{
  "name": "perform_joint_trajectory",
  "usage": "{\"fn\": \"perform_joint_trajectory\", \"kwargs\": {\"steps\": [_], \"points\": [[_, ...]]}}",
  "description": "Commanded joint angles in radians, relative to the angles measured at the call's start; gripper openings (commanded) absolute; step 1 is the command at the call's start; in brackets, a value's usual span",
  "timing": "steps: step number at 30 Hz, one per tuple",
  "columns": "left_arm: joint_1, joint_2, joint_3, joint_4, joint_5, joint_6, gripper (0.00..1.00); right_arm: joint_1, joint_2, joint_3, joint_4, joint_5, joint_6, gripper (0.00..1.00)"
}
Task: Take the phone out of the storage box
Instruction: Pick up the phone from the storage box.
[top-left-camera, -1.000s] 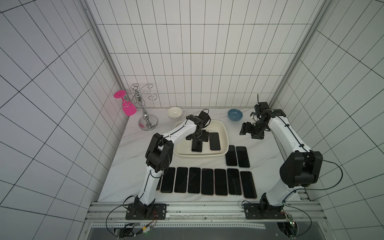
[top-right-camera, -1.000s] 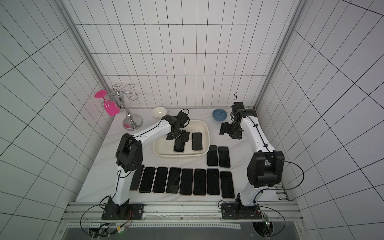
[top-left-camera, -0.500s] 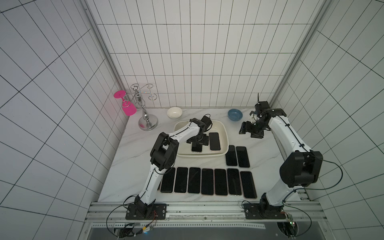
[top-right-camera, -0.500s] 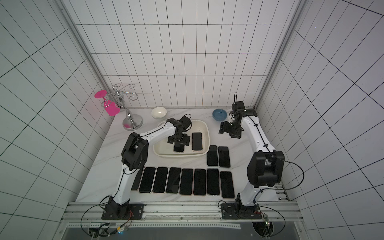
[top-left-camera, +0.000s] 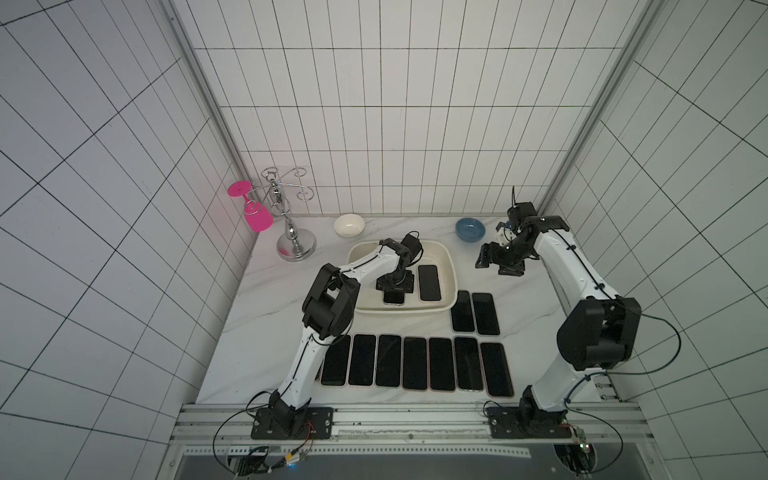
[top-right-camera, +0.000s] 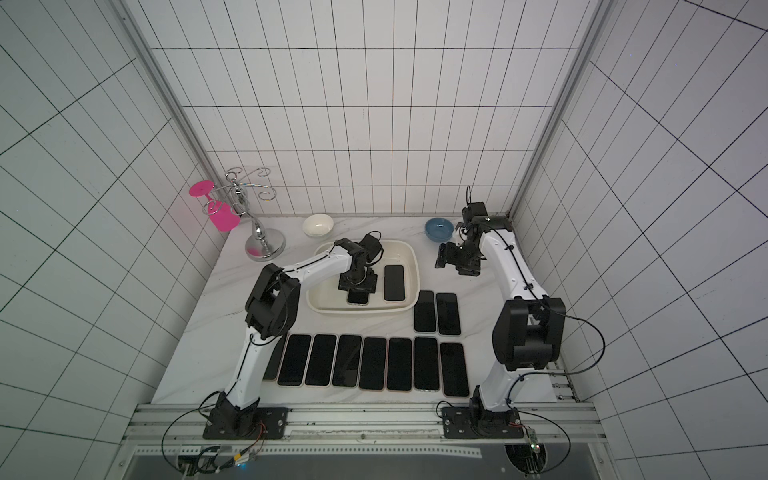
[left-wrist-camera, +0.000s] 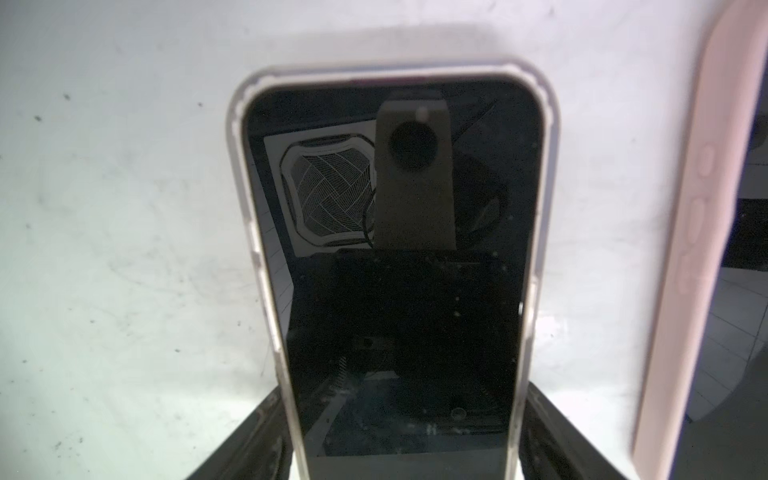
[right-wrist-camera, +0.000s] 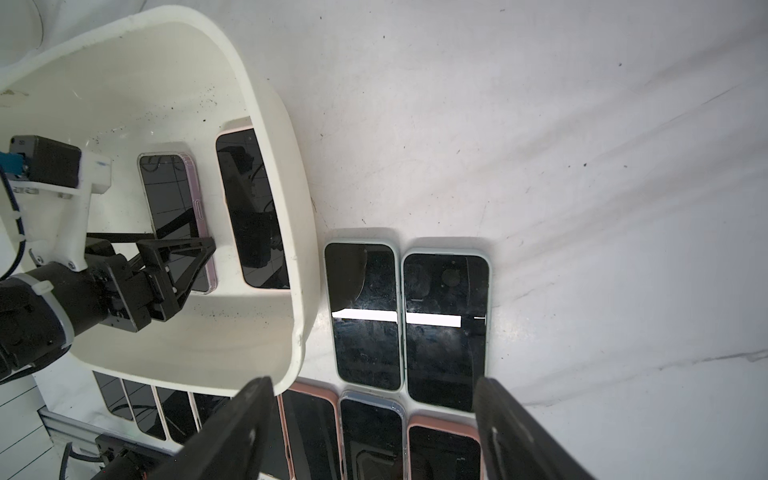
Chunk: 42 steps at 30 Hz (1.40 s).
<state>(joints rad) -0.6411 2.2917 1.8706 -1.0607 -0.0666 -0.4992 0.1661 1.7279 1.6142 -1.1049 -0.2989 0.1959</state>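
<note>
The marble table (top-left-camera: 266, 332) had rows of phones (top-left-camera: 415, 363) laid out near the front, with the storage box (top-left-camera: 419, 311) at far centre holding two more. Right gripper (right-wrist-camera: 374, 384) hung spread and empty to the right. Left gripper (top-left-camera: 395, 290) sat low in the box, straddling the clear-cased phone (left-wrist-camera: 395, 291) by its long edges; couldn't tell if it'd clamped. Grasp step, I'd say: next needs a firm squeeze, then a straight lift.

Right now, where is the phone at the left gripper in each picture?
Top view: the black phone in a clear case pokes out under the left gripper, inside the cream-white plastic storage box.
Top view: same place.
Left wrist: fills the middle.
Right wrist: phone in the box, straddled by that gripper.
Shared landmark: the black phone in a pink case beside it.
</note>
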Motion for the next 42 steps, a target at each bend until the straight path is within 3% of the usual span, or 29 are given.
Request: {"fn": "perform_joint_trajectory", "kwargs": {"steps": [1,7,16,24,42], "points": [[0.015,0.006,-0.039,0.01,0.032,0.011,0.74,0.012,0.022,0.052,-0.021,-0.02,-0.009,0.8],[0.033,-0.045,-0.048,0.017,0.042,0.039,0.6,0.033,0.059,0.065,-0.011,-0.108,-0.007,0.8],[0.037,-0.199,-0.047,0.002,0.119,0.112,0.52,0.064,0.191,0.17,0.064,-0.519,0.063,0.8],[0.035,-0.303,-0.069,-0.038,0.198,0.149,0.51,0.156,0.376,0.304,0.079,-0.622,0.126,0.75],[0.017,-0.33,-0.071,-0.048,0.22,0.149,0.51,0.278,0.485,0.293,0.139,-0.672,0.134,0.72]]}}
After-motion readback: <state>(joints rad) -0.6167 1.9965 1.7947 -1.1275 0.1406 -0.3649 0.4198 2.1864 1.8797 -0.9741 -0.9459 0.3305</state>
